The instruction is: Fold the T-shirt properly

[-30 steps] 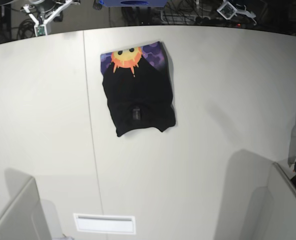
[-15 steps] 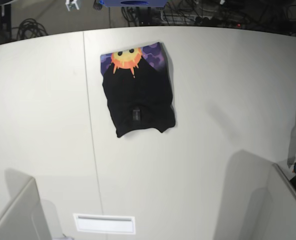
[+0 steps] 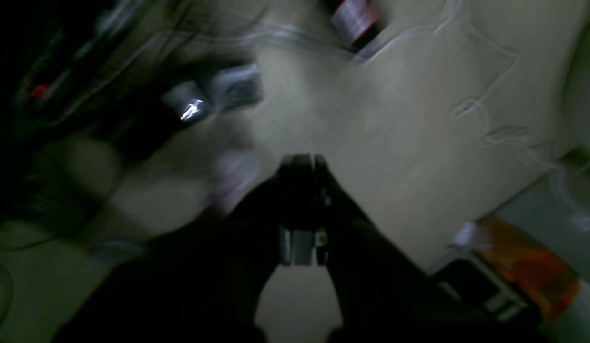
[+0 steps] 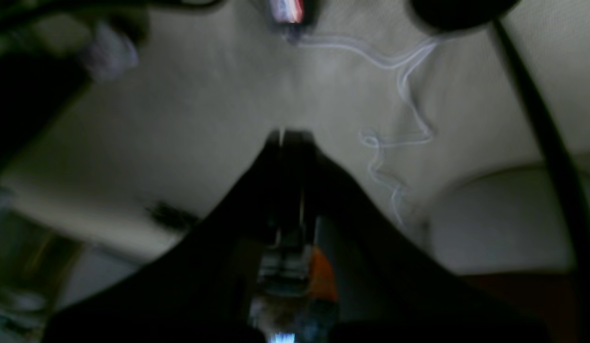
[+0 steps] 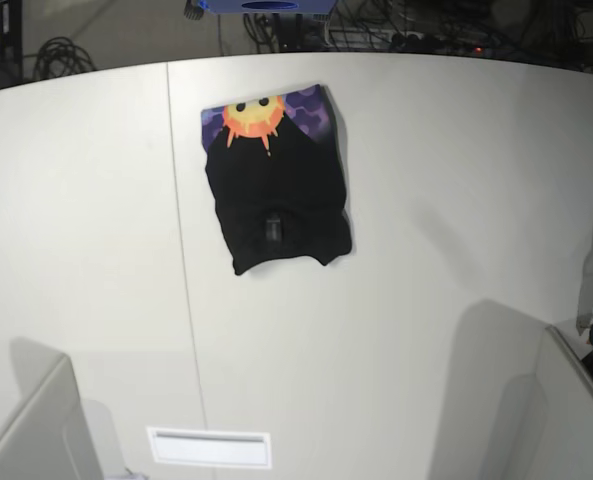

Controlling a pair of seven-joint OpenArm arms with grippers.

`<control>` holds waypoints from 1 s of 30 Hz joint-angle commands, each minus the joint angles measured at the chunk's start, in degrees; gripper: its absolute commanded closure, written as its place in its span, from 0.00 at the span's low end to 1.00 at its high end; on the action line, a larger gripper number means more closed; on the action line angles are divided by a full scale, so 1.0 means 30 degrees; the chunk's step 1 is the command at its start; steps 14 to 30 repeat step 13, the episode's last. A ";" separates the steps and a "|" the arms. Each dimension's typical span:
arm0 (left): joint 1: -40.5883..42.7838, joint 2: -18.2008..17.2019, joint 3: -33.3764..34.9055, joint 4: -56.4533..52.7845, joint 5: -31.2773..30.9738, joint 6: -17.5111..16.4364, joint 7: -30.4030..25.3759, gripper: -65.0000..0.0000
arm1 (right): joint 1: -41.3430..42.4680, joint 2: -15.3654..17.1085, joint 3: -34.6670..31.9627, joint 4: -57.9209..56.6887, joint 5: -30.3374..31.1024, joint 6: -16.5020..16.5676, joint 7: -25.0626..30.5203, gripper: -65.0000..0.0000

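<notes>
Both claws look clenched on nothing: right claw (image 4: 289, 136), left claw (image 3: 302, 162), and neither shows in the base view. The shirt (image 5: 278, 190) lies folded on the bench (image 5: 456, 200), far middle. If you tidy it, pinch its near corners and pull evenly.

A folded T-shirt (image 5: 276, 190) lies on the white table (image 5: 426, 200).

You have a white table (image 5: 426, 200) with a seam running down its left part, a white rectangular label (image 5: 209, 447) near its front edge, tangled dark cables (image 5: 396, 25) behind it, and thin white cords (image 4: 400, 95) on the floor
</notes>
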State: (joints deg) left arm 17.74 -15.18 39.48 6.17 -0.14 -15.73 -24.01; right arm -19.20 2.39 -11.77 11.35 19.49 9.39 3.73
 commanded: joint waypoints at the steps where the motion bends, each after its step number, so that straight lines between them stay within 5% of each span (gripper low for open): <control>1: -0.0183 0.0269 0.0362 0.0008 -0.0114 -0.0165 -0.0392 1.00 | 0.0203 -0.0285 -0.0516 -0.0957 -0.0063 0.0080 0.1000 1.00; 5: -0.1238 0.0386 0.0773 -0.0109 -0.0583 -0.0135 -0.0275 1.00 | 0.0672 -0.0373 -0.2333 -0.2159 -0.0063 -0.0008 0.4663 1.00; 10: -0.2059 0.0679 0.0685 -0.0109 -0.0641 -0.0106 0.2040 1.00 | 0.1140 -0.0373 -0.2509 -0.2159 -0.0063 -0.0008 0.4809 1.00; 30: -0.1971 0.0767 0.0685 -0.0109 -0.0641 -0.0106 0.1981 1.00 | 0.1521 -0.0344 -0.2538 -0.2159 -0.0063 -0.0008 0.4750 1.00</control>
